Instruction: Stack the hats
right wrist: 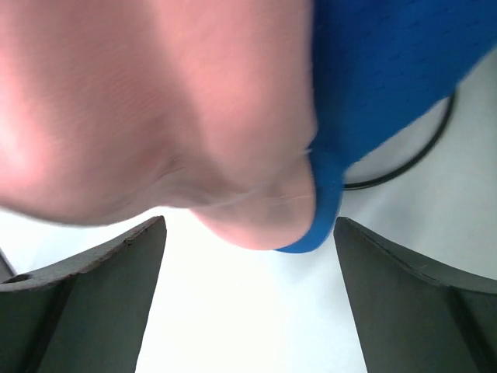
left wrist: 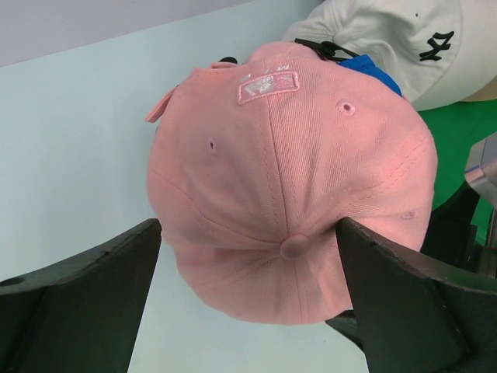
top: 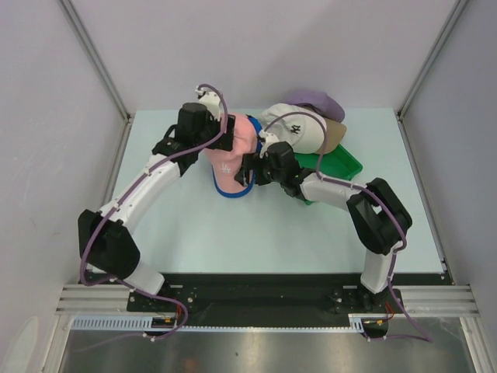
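A pink hat (top: 233,155) sits on top of a royal blue hat (top: 230,193), whose brim shows below it. My left gripper (top: 223,138) stands open over the pink crown (left wrist: 287,171); its right finger (left wrist: 388,287) touches the crown's side and the left finger stands apart. From the right, my right gripper (top: 248,169) is open at the hats' lower edge, with the pink hat (right wrist: 155,109) and blue hat (right wrist: 388,70) just beyond its fingertips (right wrist: 140,272). White (top: 299,128), tan (top: 335,137) and lavender (top: 314,101) hats lie piled behind it.
A green tray (top: 342,162) lies at the right under the pile of hats. A black wire stand (right wrist: 415,159) shows beneath the blue hat. The enclosure's walls stand close behind and at both sides.
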`<action>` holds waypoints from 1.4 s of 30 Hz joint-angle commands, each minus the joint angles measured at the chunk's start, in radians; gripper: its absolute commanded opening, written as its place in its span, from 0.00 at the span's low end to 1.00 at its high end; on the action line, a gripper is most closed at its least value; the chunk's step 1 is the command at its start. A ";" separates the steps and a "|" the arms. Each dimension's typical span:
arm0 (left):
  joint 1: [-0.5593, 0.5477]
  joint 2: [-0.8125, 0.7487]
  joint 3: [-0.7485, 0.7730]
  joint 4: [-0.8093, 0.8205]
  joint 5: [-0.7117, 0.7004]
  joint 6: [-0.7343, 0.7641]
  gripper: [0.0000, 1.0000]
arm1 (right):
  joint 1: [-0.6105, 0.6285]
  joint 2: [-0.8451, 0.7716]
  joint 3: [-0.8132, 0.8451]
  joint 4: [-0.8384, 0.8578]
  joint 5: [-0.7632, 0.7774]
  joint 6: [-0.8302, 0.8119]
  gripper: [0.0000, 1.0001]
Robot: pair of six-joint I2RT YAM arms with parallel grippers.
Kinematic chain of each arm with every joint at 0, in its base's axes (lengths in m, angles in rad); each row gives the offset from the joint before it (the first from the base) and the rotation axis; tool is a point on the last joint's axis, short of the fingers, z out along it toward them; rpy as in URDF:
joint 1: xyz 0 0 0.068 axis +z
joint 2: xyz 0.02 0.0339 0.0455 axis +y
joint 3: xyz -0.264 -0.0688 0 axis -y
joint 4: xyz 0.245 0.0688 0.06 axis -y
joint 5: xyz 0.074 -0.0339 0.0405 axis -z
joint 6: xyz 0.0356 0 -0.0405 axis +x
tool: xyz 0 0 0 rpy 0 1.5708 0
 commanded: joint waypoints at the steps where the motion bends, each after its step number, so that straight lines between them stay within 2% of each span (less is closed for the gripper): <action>1: 0.016 -0.063 -0.007 0.027 0.002 0.016 1.00 | 0.005 -0.090 -0.030 0.038 -0.032 0.034 0.94; 8: 0.019 -0.138 -0.021 0.021 0.082 0.000 1.00 | -0.005 -0.306 -0.165 -0.109 0.026 0.007 0.94; 11: 0.020 -0.137 -0.018 -0.007 0.070 -0.014 1.00 | -0.047 -0.393 -0.157 -0.176 0.058 -0.015 0.95; 14: 0.025 -0.130 -0.016 -0.028 0.044 -0.034 1.00 | -0.126 -0.412 -0.118 -0.227 0.092 -0.030 0.94; 17: 0.037 -0.127 -0.016 -0.056 0.016 -0.057 1.00 | -0.199 -0.376 -0.058 -0.221 0.112 -0.033 0.94; 22: 0.072 -0.095 -0.010 -0.070 0.018 -0.096 1.00 | -0.251 -0.184 0.063 -0.157 0.180 -0.029 0.94; 27: 0.095 -0.068 0.008 -0.076 0.001 -0.100 1.00 | -0.240 0.012 0.164 -0.091 0.174 -0.001 0.94; 31: 0.111 -0.038 0.013 -0.076 -0.001 -0.103 1.00 | -0.206 0.103 0.259 -0.074 0.157 -0.012 0.94; 36: 0.121 -0.012 0.024 -0.062 0.004 -0.100 1.00 | -0.148 0.134 0.267 -0.027 0.100 -0.033 0.94; 42: 0.138 -0.012 0.028 -0.059 -0.002 -0.086 1.00 | -0.092 0.094 0.176 0.067 0.026 -0.053 0.94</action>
